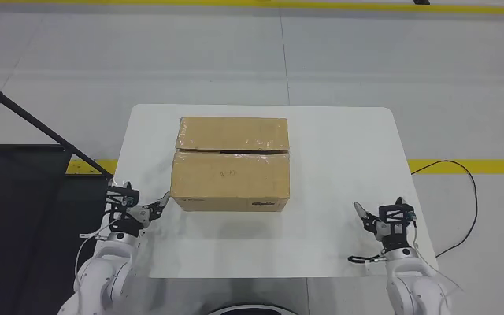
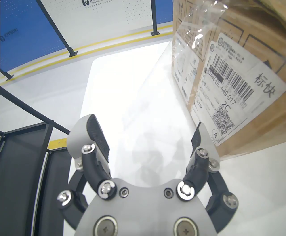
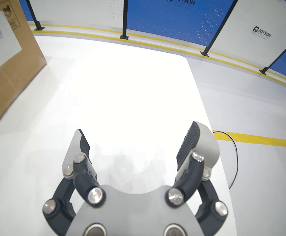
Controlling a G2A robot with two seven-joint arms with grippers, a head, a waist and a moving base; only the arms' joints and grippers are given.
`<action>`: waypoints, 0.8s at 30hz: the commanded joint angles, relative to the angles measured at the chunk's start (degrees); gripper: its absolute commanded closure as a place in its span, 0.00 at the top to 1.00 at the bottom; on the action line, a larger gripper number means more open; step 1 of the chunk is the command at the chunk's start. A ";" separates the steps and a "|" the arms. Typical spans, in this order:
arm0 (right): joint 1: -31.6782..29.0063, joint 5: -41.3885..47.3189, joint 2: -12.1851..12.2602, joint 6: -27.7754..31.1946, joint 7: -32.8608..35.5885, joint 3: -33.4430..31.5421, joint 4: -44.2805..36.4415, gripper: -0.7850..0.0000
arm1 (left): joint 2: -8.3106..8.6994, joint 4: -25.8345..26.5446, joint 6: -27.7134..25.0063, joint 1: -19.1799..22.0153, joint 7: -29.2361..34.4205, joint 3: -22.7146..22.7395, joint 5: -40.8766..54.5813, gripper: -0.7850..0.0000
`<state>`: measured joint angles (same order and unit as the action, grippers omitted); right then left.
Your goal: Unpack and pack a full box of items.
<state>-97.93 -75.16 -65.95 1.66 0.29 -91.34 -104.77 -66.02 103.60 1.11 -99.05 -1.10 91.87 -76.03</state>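
Note:
A closed brown cardboard box point(image 1: 231, 164) stands in the middle of the white table point(image 1: 339, 150), its top flaps meeting at a taped seam. My left gripper point(image 1: 157, 206) sits open at the box's near left corner, close to the labelled side of the box point(image 2: 225, 73) without touching it. The left gripper point(image 2: 147, 131) has bare table between its fingers. My right gripper point(image 1: 368, 230) is open over the table's near right part, well clear of the box. In the right wrist view the right gripper point(image 3: 136, 138) holds nothing, and the box point(image 3: 15, 60) stands off to one side.
A black cable point(image 1: 465, 205) runs over the floor past the table's right edge. A dark panel point(image 1: 31, 213) and a slanted black bar point(image 1: 47, 134) stand left of the table. Yellow floor lines point(image 1: 457, 165) and blue-and-white partitions point(image 3: 169, 20) surround the area.

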 commanded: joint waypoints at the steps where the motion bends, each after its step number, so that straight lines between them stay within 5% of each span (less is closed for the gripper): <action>1: 1.24 1.37 -0.05 1.32 1.05 0.15 -1.39 1.00 | -0.19 0.71 1.40 -0.29 -1.64 0.09 0.58 1.00; 11: 12.68 25.92 -0.36 12.46 16.58 2.04 -2.81 1.00 | -0.90 3.27 4.63 -1.53 -10.23 4.58 7.26 1.00; 18: 20.26 43.40 -0.62 15.33 25.57 4.11 -1.50 1.00 | -0.80 5.52 -2.03 -1.75 -9.94 10.80 15.97 1.00; 24: 20.50 44.33 -0.61 15.61 25.98 4.08 -1.45 1.00 | -0.56 6.07 -2.86 -2.17 -9.84 12.57 12.52 1.00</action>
<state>-77.43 -30.71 -66.56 17.29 26.28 -87.25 -106.21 -66.57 109.69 -1.79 -101.24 -10.93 104.50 -63.87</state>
